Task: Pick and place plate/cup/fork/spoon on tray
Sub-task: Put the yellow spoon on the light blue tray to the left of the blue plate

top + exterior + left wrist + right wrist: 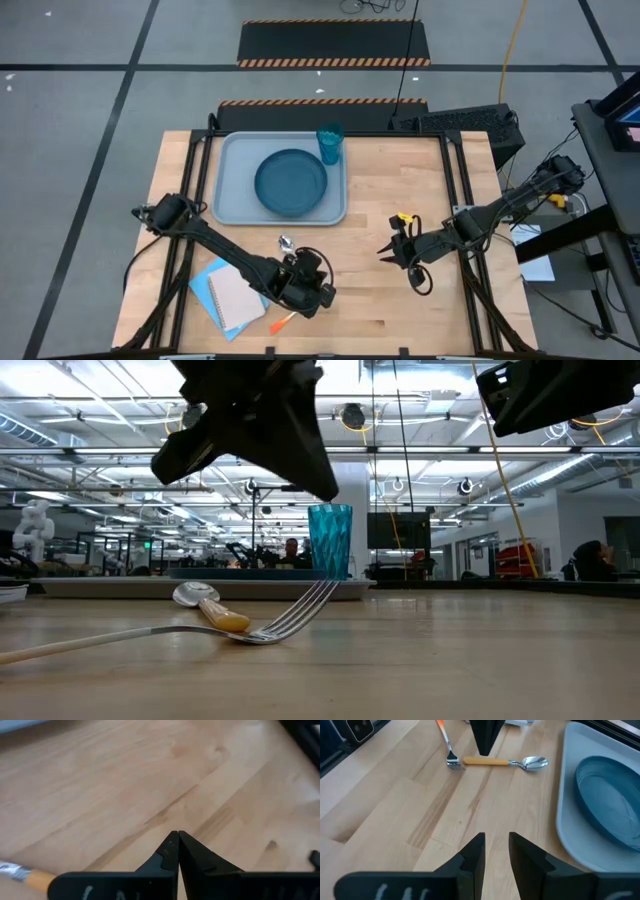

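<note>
The dark blue plate (291,182) lies in the grey-blue tray (232,205) at the table's far left. The teal cup (330,143) stands upright at the tray's far right corner. The spoon (506,762) and the fork (451,756) lie flat on the wood near the front, the fork's tines beside the spoon's handle. My left gripper (487,747) is shut and empty, hanging above the spoon's handle; the low view shows it clear of the table. My right gripper (496,845) is open and empty, to the right of the cutlery.
A blue-and-white notebook (228,295) lies at the front left, next to the fork's orange handle (283,322). Bare wood (400,180) lies between the tray and my right arm. Black arm mounts stand along both table sides.
</note>
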